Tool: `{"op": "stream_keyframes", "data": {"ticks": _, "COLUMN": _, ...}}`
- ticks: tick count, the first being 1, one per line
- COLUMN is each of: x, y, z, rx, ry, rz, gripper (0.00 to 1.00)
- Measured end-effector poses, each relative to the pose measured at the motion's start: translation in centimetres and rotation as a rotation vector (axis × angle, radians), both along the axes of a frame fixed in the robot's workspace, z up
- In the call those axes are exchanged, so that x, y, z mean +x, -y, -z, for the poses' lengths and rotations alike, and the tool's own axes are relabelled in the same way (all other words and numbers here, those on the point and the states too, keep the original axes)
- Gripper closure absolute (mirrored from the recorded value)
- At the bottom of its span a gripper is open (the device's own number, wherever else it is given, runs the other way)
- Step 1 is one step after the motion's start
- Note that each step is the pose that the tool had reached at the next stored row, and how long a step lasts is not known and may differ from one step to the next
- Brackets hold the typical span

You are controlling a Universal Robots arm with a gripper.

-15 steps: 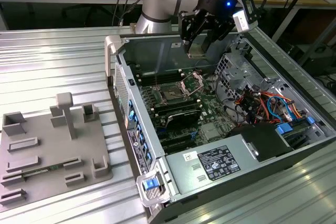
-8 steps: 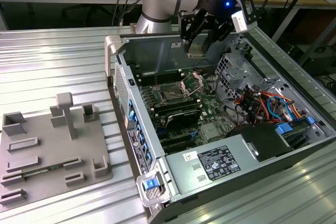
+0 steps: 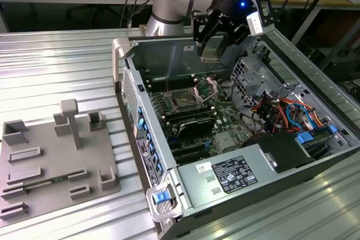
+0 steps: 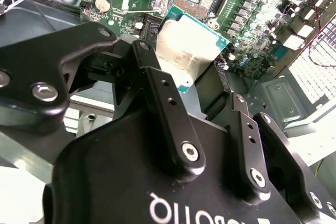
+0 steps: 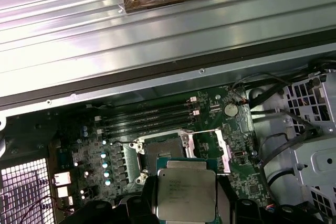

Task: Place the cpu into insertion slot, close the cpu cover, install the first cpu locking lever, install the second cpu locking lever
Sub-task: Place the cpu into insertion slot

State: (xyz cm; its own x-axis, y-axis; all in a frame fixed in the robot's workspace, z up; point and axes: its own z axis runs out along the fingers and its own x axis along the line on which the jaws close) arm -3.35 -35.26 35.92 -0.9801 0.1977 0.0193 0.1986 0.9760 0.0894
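- Holding the small, thin, square cpu with the silvery-tan metal face (image 5: 186, 190) is the black two-fingered end effector (image 3: 212, 48). It's clamped on opposite edges, so the chip is up in the air, not seated.
- In the first wrist view the cpu hangs above the dark square insertion slot with the thin silver rim (image 5: 163, 153). It's a bit off to one side of it, over the green circuit board (image 5: 247, 182).
- The square silver cut-out cpu cover (image 5: 216, 150) is flipped up beside the slot, so the way in looks open to me.
- My take on doing this step well: keep the chip flat, square its edges to the rim, and come straight down with no sideways slide. Release only once it sits level.
- Count: one cpu, one slot, one cover, one end effector. I can't pick out the locking levers cleanly.
- Everything sits inside one open grey metal computer case (image 3: 281, 192) on the ribbed metal table (image 3: 67, 66). One grey plastic fixture tray (image 3: 56, 161) sits beside it.
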Motion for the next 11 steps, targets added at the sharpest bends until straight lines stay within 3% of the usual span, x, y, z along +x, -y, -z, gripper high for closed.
{"op": "stream_keyframes", "data": {"ticks": 8, "x": 0.0, "y": 0.0, "z": 0.0, "rx": -0.0001, "ry": 0.0, "rz": 0.001, "gripper": 0.45}}
{"op": "stream_keyframes", "data": {"ticks": 11, "x": 0.0, "y": 0.0, "z": 0.02, "rx": -0.0002, "ry": -0.0001, "rz": 0.018, "gripper": 0.45}}
